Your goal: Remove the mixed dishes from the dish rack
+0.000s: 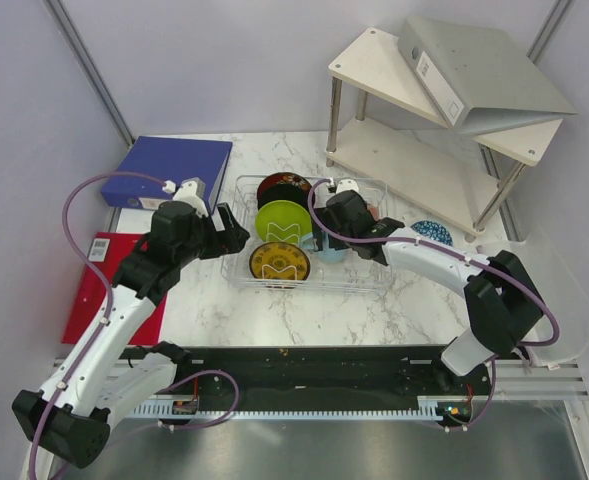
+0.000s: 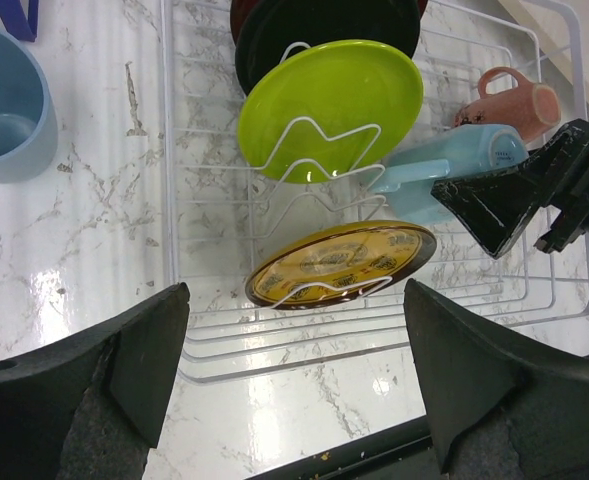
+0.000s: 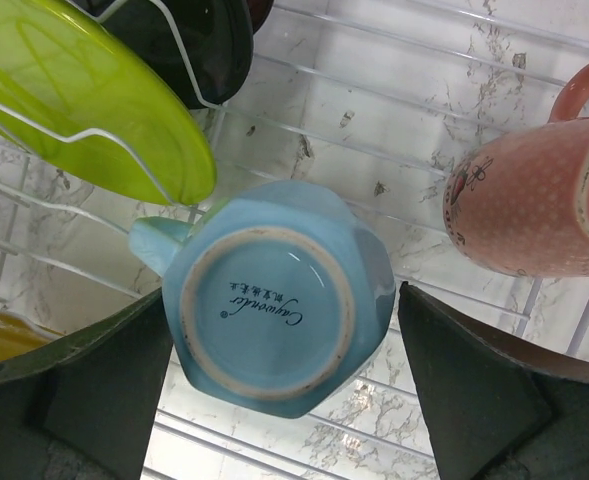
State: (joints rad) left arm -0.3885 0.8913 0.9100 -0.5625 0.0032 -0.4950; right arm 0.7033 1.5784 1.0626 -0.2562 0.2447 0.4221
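The wire dish rack (image 1: 364, 272) holds upright plates: dark red-black (image 1: 284, 184), lime green (image 1: 282, 220) and yellow-brown (image 1: 279, 262). My left gripper (image 1: 236, 232) is open and empty at the rack's left side. In the left wrist view it (image 2: 296, 300) hovers just short of the yellow-brown plate (image 2: 339, 262). My right gripper (image 3: 281, 298) is open, with its jaws on either side of an upturned light-blue mug (image 3: 274, 320) in the rack. A glossy black plate (image 3: 194, 50) stands behind the lime one (image 3: 84, 110). A small blue patterned dish (image 1: 431, 232) lies on the table to the right of the rack.
A pink mug (image 3: 534, 200) lies in the rack beside the light-blue one. Another light-blue mug (image 2: 4, 110) stands on the table left of the rack. A blue binder (image 1: 169, 170) and red folder (image 1: 99, 290) lie at left. A white two-tier shelf (image 1: 414, 150) carries a grey binder (image 1: 474, 70).
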